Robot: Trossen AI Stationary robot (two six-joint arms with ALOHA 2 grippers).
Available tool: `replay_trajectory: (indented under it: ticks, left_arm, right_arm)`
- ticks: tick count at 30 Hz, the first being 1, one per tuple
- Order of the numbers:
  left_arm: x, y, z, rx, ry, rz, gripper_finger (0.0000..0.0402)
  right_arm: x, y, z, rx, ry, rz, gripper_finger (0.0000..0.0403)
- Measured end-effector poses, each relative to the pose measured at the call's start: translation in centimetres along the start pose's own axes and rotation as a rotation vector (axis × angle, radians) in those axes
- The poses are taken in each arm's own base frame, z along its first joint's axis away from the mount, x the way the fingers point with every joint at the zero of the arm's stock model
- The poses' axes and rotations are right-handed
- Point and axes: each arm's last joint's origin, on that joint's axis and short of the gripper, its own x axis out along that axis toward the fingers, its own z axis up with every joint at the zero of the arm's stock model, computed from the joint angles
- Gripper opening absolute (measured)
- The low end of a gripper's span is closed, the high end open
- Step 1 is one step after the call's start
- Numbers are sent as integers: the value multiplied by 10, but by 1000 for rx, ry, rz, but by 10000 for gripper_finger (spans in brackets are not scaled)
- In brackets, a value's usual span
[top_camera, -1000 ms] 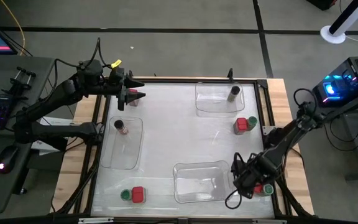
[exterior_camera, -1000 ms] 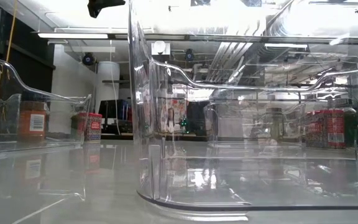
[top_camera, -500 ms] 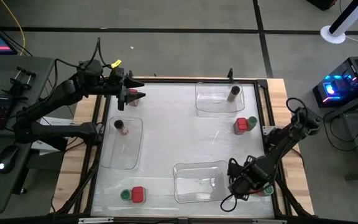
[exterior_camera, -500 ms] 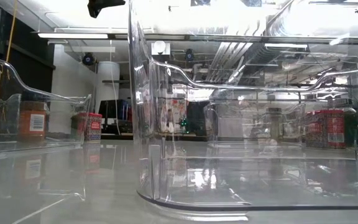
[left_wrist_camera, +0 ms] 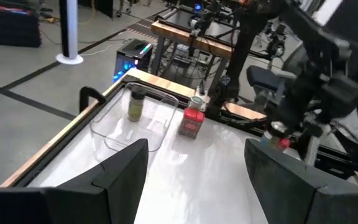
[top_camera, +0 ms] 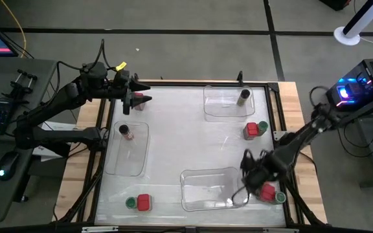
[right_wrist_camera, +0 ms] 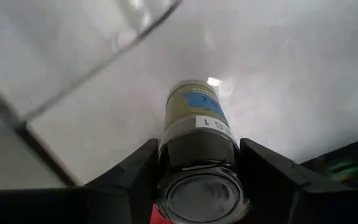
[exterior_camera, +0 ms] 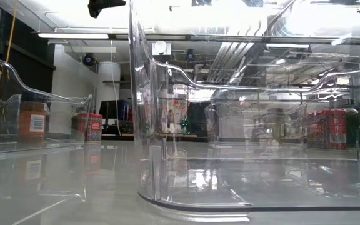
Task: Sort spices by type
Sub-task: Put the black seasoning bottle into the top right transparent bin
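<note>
Clearly the sorting is only begun; on the tabletop (top_camera: 193, 142) three clear trays wait, and just two hold anything; the left tray (top_camera: 127, 150) carries one dark-lidded brownish jar (top_camera: 127, 133), the far tray (top_camera: 228, 102) carries another dark-lidded jar (top_camera: 243, 98), and the near tray (top_camera: 207, 189) looks to hold nothing yet; several spices stand loose outside any tray; a red box (top_camera: 250, 130) with a green-lidded jar (top_camera: 263, 127) touching beside it sits at the right, just near of the far tray; a second red box (top_camera: 143, 202) and green-lidded jar (top_camera: 131, 202) sit together at the near left corner; a third red and green pair (top_camera: 271, 193) lies at the near right, just right of the near tray; the right tool (top_camera: 254, 178) hangs above that spot, and its wrist view shows a dark-lidded jar with a yellowish label (right_wrist_camera: 194, 152) between its fingers (right_wrist_camera: 129, 180), pinched at the lid end; the left tool (top_camera: 138, 98) rests at the far left edge, fingers spread and empty; I judge that most of the work is left, since the red and green containers remain unsorted.
</note>
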Motion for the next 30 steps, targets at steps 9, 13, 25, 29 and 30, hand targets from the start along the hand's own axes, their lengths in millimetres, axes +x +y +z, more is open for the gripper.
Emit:
replay_trajectory:
  ticks: [9, 13, 25, 29, 30]
  left_arm:
    - [0, 1, 0, -8, -6, 21, 255]
    - [0, 1, 0, -17, -7, 21, 255]
    - [0, 1, 0, -36, -7, 21, 255]
    - [0, 1, 0, -36, -7, 21, 255]
    - [0, 1, 0, -35, -7, 21, 255]
  right_arm:
    - [-76, -79, 72, 130, -394, -66, 195]
    - [-89, -123, 116, 194, -382, -155, 195]
    - [-52, -243, 189, 367, -33, -193, 195]
    - [-32, -257, 201, 384, 45, -211, 195]
    - [-27, -260, 204, 387, 58, -220, 195]
